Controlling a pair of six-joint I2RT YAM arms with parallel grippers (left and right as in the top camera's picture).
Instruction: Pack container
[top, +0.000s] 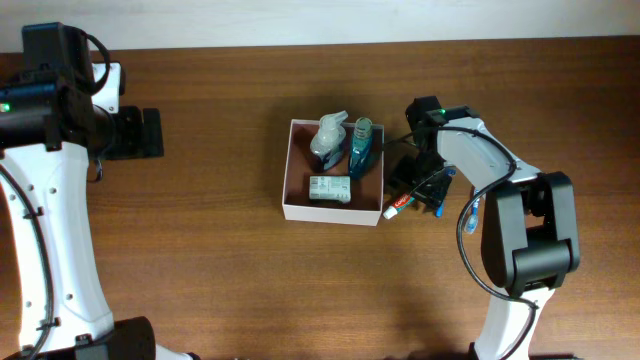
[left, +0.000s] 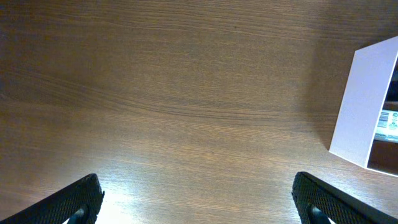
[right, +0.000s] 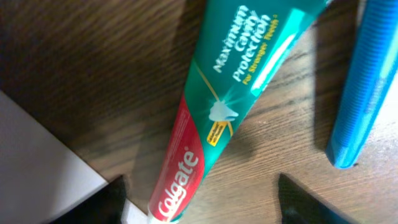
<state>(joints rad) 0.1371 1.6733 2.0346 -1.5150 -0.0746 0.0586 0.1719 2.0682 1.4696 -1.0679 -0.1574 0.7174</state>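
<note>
The container (top: 331, 213), a square white box with a reddish-brown inside, sits mid-table. In it lie a grey-white pump bottle (top: 328, 138), a teal-blue bottle (top: 360, 146) and a white-and-green packet (top: 329, 188). A red-and-green Colgate toothpaste tube (top: 397, 207) lies on the wood by the box's right front corner; it also shows in the right wrist view (right: 214, 115). My right gripper (right: 205, 205) is open, its fingers on either side of the tube's cap end; it shows in the overhead view too (top: 418, 188). My left gripper (left: 198, 205) is open and empty over bare wood, far left (top: 150, 133).
A blue slender item (right: 364, 87) lies on the wood just right of the tube. The container's white wall shows at the left of the right wrist view (right: 37, 162) and at the right edge of the left wrist view (left: 364, 106).
</note>
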